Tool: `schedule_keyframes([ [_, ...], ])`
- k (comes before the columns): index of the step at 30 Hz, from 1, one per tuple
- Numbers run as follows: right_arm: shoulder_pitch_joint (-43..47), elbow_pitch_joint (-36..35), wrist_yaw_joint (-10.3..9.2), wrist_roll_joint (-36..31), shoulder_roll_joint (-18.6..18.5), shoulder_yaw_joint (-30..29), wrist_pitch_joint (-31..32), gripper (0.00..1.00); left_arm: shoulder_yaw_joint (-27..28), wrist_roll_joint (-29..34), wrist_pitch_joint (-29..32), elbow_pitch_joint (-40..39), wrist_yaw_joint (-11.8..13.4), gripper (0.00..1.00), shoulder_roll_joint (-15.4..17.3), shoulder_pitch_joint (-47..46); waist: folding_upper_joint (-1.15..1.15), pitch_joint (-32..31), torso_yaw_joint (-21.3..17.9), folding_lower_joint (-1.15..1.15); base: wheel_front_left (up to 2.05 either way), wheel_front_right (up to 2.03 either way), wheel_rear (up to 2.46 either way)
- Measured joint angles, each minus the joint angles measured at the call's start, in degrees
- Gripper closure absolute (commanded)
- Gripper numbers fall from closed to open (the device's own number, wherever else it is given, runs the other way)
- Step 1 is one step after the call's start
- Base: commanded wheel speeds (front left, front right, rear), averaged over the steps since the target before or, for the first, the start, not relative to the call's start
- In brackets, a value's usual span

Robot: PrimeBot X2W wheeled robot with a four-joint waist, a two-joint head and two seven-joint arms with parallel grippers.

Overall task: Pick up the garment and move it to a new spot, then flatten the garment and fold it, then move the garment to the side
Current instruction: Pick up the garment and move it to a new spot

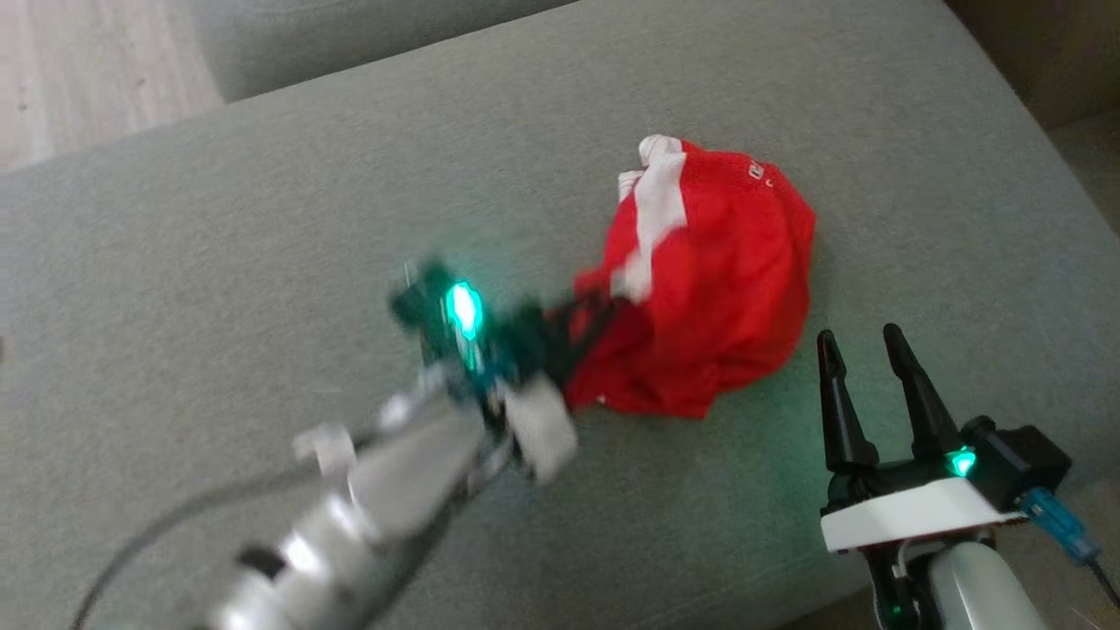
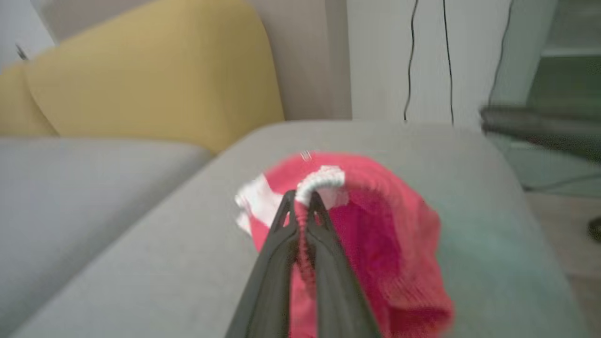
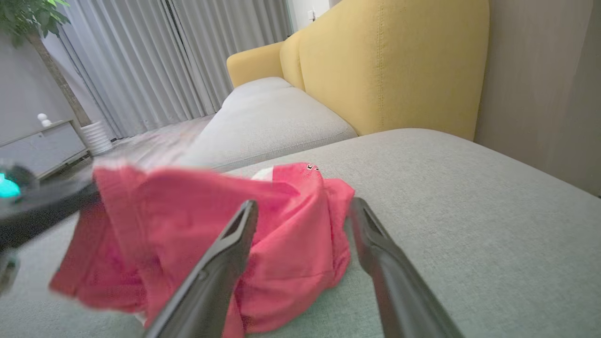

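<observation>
Red garment point(image 1: 709, 289), white stripe, bunched in a heap on the grey sofa seat cushion point(image 1: 262, 219), right of centre in the head view. Small white mark near its far edge, too small to read.

Left gripper point(image 1: 584, 325) at the heap's left edge, jaws clamped on a fold of red cloth with white ribbed trim. The left arm is blurred.

Right gripper point(image 1: 859, 339) near the heap's right side, not touching it. Jaws spread wide, nothing in them.

Yellow backrest point(image 3: 399, 65) behind the cushion, pale curtains point(image 3: 141, 61) beyond.

Left gripper point(image 2: 301, 197): 2 fingers pinched on garment point(image 1: 717, 289) — arm stretched rightward.
Right gripper point(image 1: 860, 337): fingers spread, pointing forward.
</observation>
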Motion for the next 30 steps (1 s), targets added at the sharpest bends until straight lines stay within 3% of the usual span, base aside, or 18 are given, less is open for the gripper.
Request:
schedule_keyframes([
  [3,0.0,0.1,0.0,-0.1,0.0,-0.5,0.0,0.0,-2.4,1.3,-2.2,1.6,1.6,1.0,-0.5,5.8,0.0,0.1,1.6,-0.02,0.0,0.0,0.0],
  [4,0.1,0.3,0.0,-0.4,0.1,-0.7,0.0,0.0,-2.4,1.0,-2.5,1.7,2.2,0.89,-0.9,7.0,0.0,0.0,2.2,-0.02,0.0,0.0,0.0],
  [5,0.1,0.5,0.0,-0.7,0.1,-0.8,0.0,0.0,-2.4,0.6,-2.8,1.7,3.2,0.0,-1.3,7.8,0.0,-0.2,2.8,-0.02,0.0,0.0,0.0],
  [15,5.0,1.6,0.0,-3.1,0.2,-3.3,0.0,0.0,1.8,1.0,-3.2,-10.7,11.9,0.0,-2.2,18.8,0.0,-5.8,9.8,-0.03,0.0,0.0,0.0],
  [19,7.3,1.6,0.0,-3.6,0.2,-4.5,0.0,0.0,7.0,-0.4,-3.2,-14.1,15.8,0.0,-1.8,26.6,0.0,-8.6,13.3,-0.04,0.0,0.0,0.0],
  [21,7.4,1.6,0.0,-3.6,0.2,-5.2,0.0,0.0,13.5,-1.0,-3.2,-19.6,19.0,0.0,-0.8,31.5,0.0,-10.5,15.7,-0.04,0.0,0.0,0.0],
  [22,7.4,1.6,0.0,-3.6,0.2,-5.2,0.0,0.0,13.5,-1.0,-3.2,-19.6,19.0,0.0,-0.8,31.5,0.0,-10.5,15.7,-0.04,0.0,0.0,0.0],
  [26,8.6,1.6,0.0,-3.6,0.3,-6.3,0.0,0.0,22.4,-0.2,-3.2,-27.7,22.1,0.0,0.6,39.1,0.0,-12.8,18.5,-0.04,0.0,0.0,0.0],
  [30,11.4,1.6,0.0,-3.7,0.3,-6.9,0.0,0.0,27.0,3.4,-3.2,-33.5,22.3,0.0,1.1,46.7,0.0,-14.6,20.6,-0.04,0.0,0.0,0.0],
])
